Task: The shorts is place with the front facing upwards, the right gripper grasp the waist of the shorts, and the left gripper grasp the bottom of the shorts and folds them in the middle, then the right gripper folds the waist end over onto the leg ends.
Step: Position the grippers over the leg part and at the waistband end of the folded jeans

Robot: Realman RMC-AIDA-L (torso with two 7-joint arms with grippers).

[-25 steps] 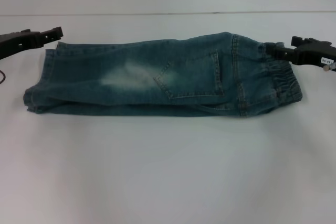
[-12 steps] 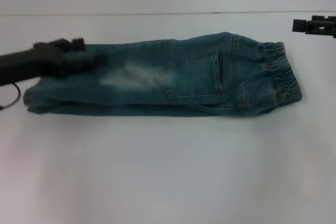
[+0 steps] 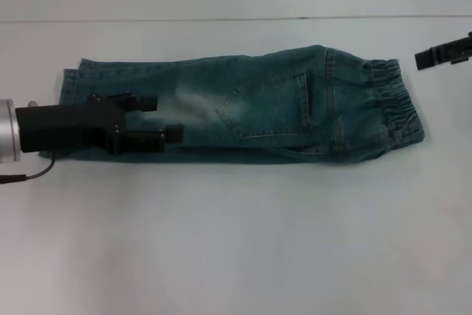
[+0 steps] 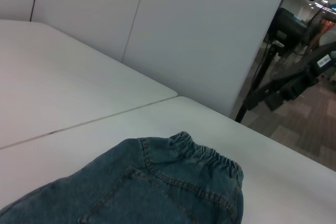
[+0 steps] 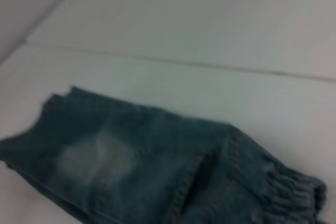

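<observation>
The denim shorts [image 3: 251, 105] lie flat on the white table, folded in half lengthwise, with a back pocket facing up. The gathered waist [image 3: 391, 105] points to the right and the leg ends [image 3: 70, 82] to the left. My left gripper [image 3: 164, 118] hovers open above the leg part, next to the pale faded patch [image 3: 188, 99], with nothing between its fingers. My right gripper [image 3: 442, 54] hangs apart from the waist, beyond it at the far right edge. In the left wrist view the waist [image 4: 210, 157] shows, with the right gripper [image 4: 286, 90] farther off. The right wrist view shows the waist [image 5: 294, 192] and the leg ends [image 5: 52, 103].
A seam [image 3: 221, 18] runs across the white table [image 3: 236, 234] behind the shorts. A white wall panel [image 4: 199, 30] stands beyond the table. The left arm's cable [image 3: 29, 175] trails at the left edge.
The right gripper left the waist and drew back to the far right. The left gripper swung from the far corner of the leg ends to over the leg part.
</observation>
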